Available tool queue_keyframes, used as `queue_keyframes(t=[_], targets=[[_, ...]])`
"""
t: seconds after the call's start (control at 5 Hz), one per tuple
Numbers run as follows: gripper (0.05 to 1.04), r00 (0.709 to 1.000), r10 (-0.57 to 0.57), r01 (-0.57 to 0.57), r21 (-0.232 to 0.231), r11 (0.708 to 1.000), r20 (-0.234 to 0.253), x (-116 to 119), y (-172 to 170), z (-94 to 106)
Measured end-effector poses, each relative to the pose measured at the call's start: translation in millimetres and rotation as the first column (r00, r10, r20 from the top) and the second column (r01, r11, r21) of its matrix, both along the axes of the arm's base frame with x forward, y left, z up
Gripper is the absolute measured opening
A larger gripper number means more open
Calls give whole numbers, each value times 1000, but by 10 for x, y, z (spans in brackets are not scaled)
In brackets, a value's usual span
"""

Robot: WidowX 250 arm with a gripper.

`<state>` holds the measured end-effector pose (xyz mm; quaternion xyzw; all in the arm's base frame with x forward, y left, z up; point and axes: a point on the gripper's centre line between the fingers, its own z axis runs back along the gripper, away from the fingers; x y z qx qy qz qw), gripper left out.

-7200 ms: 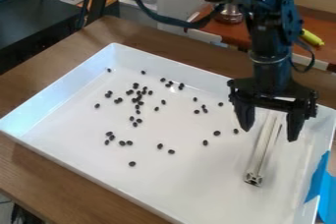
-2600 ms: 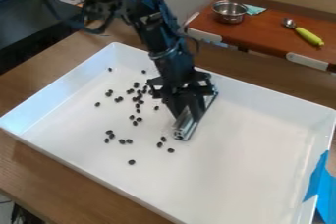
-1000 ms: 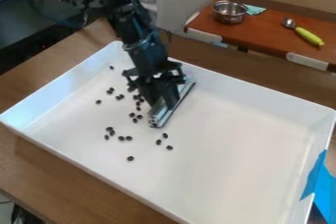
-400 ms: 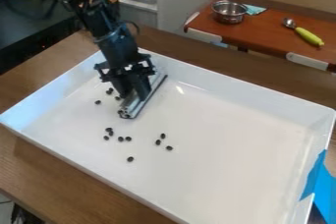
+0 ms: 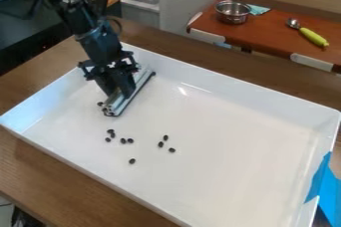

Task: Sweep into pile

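Note:
My gripper [image 5: 118,91] is low in the upper left part of the white tray [image 5: 233,146], shut on a grey metal bar [image 5: 130,93]. The bar lies slanted along the tray floor, its near end beside a dark bean [image 5: 100,104]. Several beans [image 5: 112,134] lie loosely grouped below the bar, toward the tray's front left. Three more beans [image 5: 161,144] are right of them, and a single bean [image 5: 132,161] lies nearer the front wall. The gripper and bar hide the floor behind them.
Raised walls enclose the tray, with blue tape [image 5: 321,181] on its right side. It stands on a wooden table [image 5: 63,181]. Behind are a metal bowl [image 5: 233,12] and a green-handled scoop [image 5: 311,37] on a reddish-brown surface.
From the tray's right side, my gripper took hold of the bar and moved left across the upper tray. Beans there have been moved left or are now hidden; the front ones barely shifted.

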<state>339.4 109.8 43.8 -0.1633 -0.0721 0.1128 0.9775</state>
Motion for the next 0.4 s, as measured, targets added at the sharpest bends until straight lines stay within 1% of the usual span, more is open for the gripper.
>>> queue_keyframes(t=[0.2, 0.4], targets=[[377, 1000, -4, 4, -17, 1000, -4, -58, 75, 5], [378, 1000, -11, 11, -71, 997, 3, -61, 0, 36]])
